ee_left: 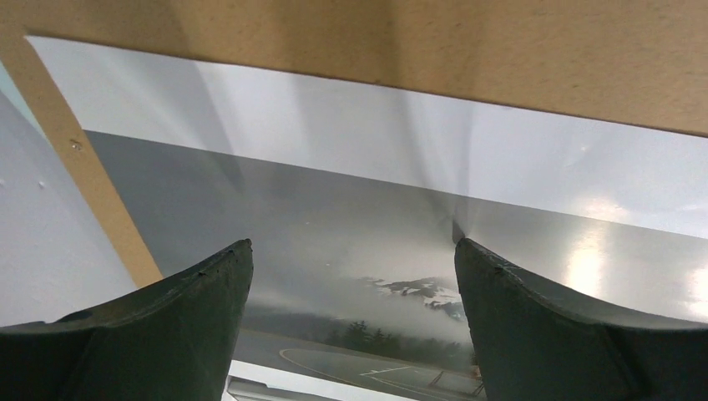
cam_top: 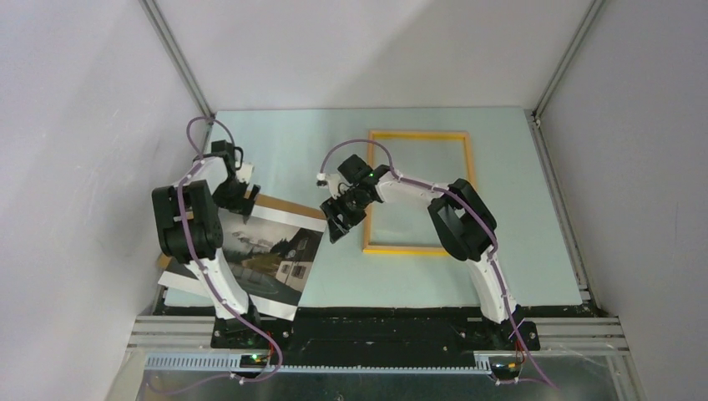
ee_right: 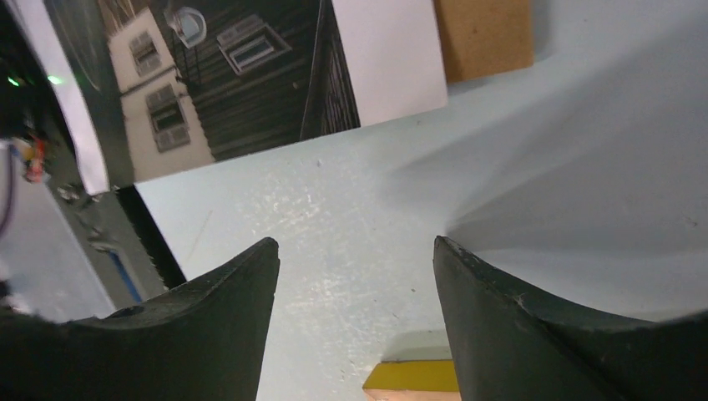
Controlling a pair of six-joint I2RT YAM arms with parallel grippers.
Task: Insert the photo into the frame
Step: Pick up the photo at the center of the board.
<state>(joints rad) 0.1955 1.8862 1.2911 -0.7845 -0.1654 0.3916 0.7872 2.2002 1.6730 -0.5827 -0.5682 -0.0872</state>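
Top external view: large flexible rectangular dark grey landscape photo (cam_top: 267,255) lies flat at the near left of the pale blue-green table (cam_top: 501,251), skewed. Its white-bordered near edge sits right at the table's front edge. It rests on a plain brown backing board (cam_top: 288,205), and a strip of board shows past its far edge. The left arm crosses over its left part.

Left gripper (cam_top: 242,199) hangs over the photo's far edge. In the left wrist view its fingers (ee_left: 192,317) stand wide apart with nothing between them. Below is the white border and misty print (ee_left: 351,242), then the board (ee_left: 501,50) beyond.

Large rectangular frame (cam_top: 407,249) with thin yellow-orange wooden edges lies flat mid-right, well apart from the photo, with the table showing through the pane. A bare band of table separates the photo's right edge from the frame's left rail. There is bare table right of the frame too.

Right gripper (cam_top: 338,224) sits in that band, just beside the frame's near left corner. Right wrist view: jaws spread, holding nothing, over bare table (ee_right: 543,150). Frame corner (ee_right: 413,378) is at the bottom, photo edge (ee_right: 250,75) and board corner (ee_right: 482,38) at the top.
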